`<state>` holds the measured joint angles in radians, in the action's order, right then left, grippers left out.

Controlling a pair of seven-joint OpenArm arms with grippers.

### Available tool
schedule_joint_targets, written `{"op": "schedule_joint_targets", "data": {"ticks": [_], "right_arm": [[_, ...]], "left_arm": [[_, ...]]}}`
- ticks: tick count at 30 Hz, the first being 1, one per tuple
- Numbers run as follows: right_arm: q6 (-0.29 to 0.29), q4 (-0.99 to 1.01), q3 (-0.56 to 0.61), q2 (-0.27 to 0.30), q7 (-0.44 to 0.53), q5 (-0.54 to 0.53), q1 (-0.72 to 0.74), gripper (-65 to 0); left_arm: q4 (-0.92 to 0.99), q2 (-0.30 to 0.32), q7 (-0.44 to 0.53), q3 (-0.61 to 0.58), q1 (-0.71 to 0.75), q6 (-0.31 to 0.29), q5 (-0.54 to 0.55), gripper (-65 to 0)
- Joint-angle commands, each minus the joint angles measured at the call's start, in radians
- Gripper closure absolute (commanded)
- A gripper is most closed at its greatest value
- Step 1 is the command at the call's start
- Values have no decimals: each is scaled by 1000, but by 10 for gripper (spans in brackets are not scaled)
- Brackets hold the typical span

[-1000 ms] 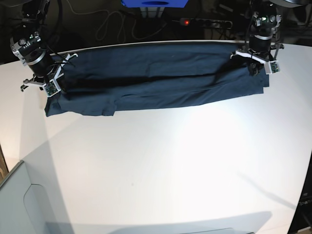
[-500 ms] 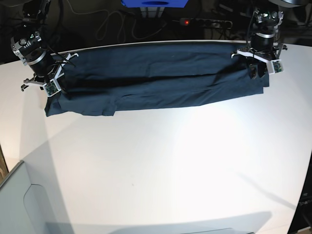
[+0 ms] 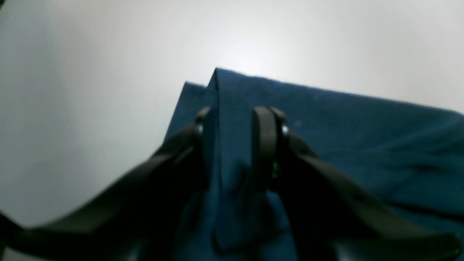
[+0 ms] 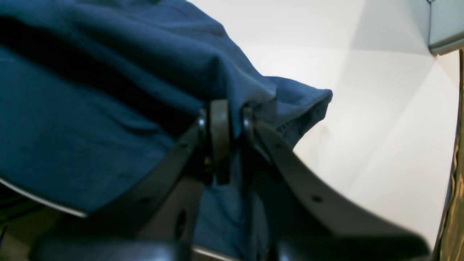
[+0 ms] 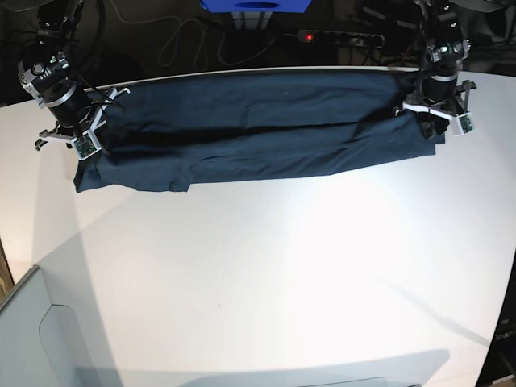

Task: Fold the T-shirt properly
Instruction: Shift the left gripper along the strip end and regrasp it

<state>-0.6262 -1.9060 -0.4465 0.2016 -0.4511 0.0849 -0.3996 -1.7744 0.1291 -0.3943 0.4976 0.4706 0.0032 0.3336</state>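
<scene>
The dark navy T-shirt [image 5: 258,133] lies as a long folded band along the far side of the white table [image 5: 282,274]. At its left end my right gripper [image 5: 87,151] is shut on a bunched edge of the cloth; the right wrist view shows the fabric [image 4: 90,108] pinched between the close fingers of that gripper [image 4: 232,108]. At the shirt's right end my left gripper [image 5: 434,121] stands open over the folded corner. In the left wrist view its fingers sit apart around a crease of the T-shirt [image 3: 344,127], the gripper [image 3: 233,119] not squeezing it.
A grey bin [image 5: 32,339] stands at the table's lower left corner, also seen as a grey box [image 4: 446,25]. Behind the table are cables, a power strip [image 5: 339,36] with a red light, and a blue object [image 5: 254,6].
My left gripper has opened off the shirt's right end and shifted slightly to the right. The right gripper and the cloth's left end have stayed put.
</scene>
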Motion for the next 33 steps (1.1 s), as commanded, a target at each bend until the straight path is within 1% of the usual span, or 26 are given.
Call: {"op": "schedule_joint_targets", "data": {"ticks": [1, 4, 12, 16, 20, 23, 27, 32, 33], "right_arm": [[-7, -16, -5, 11, 24, -12, 1, -5], [-7, -16, -5, 11, 24, -12, 3, -5], [-7, -16, -10, 11, 24, -12, 4, -5], [-7, -16, -10, 11, 24, -12, 6, -5], [-7, -16, -7, 11, 24, -12, 6, -5], [-7, -16, -7, 9, 24, -12, 6, -5], [-7, -16, -7, 9, 24, -12, 4, -5], [-7, -17, -7, 9, 24, -12, 1, -5], [-7, -17, -7, 9, 24, -12, 1, -5]], "left_arm": [[-6, -1, 19, -17, 7, -2, 2, -169], [1, 5, 19, -83, 32, -2, 0, -169], [-12, -7, 19, -236, 181, 2, 0, -168], [-81, -10, 30, -277, 265, 1, 0, -166], [-183, -7, 30, -270, 293, 4, -1, -166], [-212, -1, 30, -254, 291, 5, -8, -167], [-167, -3, 24, -188, 236, 5, -9, -168], [-51, 1, 21, -122, 170, -1, -9, -168], [-20, 10, 25, -118, 155, -1, -9, -168]]}}
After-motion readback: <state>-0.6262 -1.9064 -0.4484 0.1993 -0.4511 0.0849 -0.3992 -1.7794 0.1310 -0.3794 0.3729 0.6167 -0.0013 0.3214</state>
